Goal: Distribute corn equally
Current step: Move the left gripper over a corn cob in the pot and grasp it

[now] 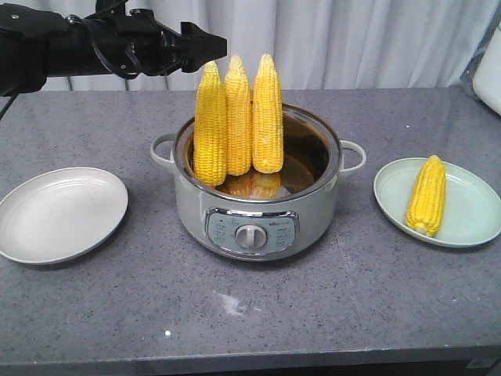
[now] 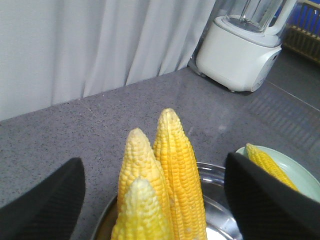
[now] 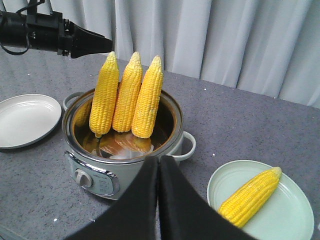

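Three corn cobs (image 1: 210, 125) (image 1: 239, 117) (image 1: 268, 117) stand upright, tips up, leaning on the back-left wall of the grey-green cooker pot (image 1: 192, 211) at the table's middle. A fourth cob (image 1: 427, 196) lies on the pale green plate (image 1: 472, 229) to the right. My left gripper (image 1: 216, 45) hovers open just above and behind the leftmost tip. In the left wrist view its fingers (image 2: 47, 200) flank the cob tips (image 2: 172, 150) without touching them. My right gripper (image 3: 159, 164) is shut on nothing, held in front of the pot between it and the green plate (image 3: 227, 182).
An empty white plate (image 1: 59, 213) sits left of the pot. A white blender (image 2: 240, 50) stands at the table's far right corner by the curtain. The pot has side handles (image 1: 352, 155) and a front dial (image 1: 250, 236).
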You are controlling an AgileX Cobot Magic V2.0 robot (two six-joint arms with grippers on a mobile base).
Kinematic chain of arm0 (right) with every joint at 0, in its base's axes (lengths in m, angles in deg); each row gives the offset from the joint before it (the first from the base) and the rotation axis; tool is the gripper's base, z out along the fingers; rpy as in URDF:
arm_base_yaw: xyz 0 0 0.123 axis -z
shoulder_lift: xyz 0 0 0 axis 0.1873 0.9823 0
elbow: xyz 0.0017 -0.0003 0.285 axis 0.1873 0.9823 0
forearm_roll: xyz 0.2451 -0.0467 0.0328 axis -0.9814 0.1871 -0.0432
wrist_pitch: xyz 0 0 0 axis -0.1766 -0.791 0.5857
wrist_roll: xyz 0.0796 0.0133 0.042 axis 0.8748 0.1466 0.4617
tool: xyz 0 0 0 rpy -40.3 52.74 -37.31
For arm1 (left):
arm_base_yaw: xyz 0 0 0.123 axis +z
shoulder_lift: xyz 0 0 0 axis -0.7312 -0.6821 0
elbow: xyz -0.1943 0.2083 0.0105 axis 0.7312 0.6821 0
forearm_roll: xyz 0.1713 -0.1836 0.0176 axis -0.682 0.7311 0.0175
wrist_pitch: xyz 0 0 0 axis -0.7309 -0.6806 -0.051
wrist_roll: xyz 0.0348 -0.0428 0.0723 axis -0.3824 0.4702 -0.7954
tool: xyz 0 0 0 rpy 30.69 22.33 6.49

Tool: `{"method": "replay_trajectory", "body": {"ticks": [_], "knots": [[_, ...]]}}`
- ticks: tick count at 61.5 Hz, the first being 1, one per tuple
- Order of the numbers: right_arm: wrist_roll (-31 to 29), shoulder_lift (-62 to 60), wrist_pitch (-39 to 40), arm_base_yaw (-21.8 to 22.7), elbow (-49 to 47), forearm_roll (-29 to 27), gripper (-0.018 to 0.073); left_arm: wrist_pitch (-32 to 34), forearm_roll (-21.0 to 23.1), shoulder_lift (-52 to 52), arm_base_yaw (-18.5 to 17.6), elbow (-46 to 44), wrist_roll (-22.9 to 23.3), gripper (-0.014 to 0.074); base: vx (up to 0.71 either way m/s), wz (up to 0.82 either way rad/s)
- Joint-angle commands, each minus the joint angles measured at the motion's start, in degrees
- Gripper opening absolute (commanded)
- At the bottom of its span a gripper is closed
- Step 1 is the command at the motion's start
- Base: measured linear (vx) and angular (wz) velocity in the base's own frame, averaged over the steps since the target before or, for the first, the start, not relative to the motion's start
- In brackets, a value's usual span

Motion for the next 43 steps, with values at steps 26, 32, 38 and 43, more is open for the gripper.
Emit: {"method": "replay_trajectory", "body": {"ticks": [26,32,38,43], "knots": [[-0.56,0.43,-0.76,0.1,-1.0,-2.05,-0.0004,1.33,2.97,-1.07,-2.81,-2.13,0.29,0.0559,0.0,0.0],[-0.56,0.43,-0.76,0.1,-1.0,-2.05,-0.0004,1.72,2.97,-1.06,-3.1,-2.13,0.29,0.0556,0.0,0.0],[-0.56,0.43,-0.76,0.1,-1.0,-2.05,-0.0004,1.72,2.56,-1.06,-3.25,-2.13,0.29,0.0531,0.0,0.0],[-0.56,0.43,-0.76,0.1,-1.0,-2.05,-0.0004,1.15,1.39,-1.06,-3.25,-2.13,0.29,0.0478,0.0,0.0]]}}
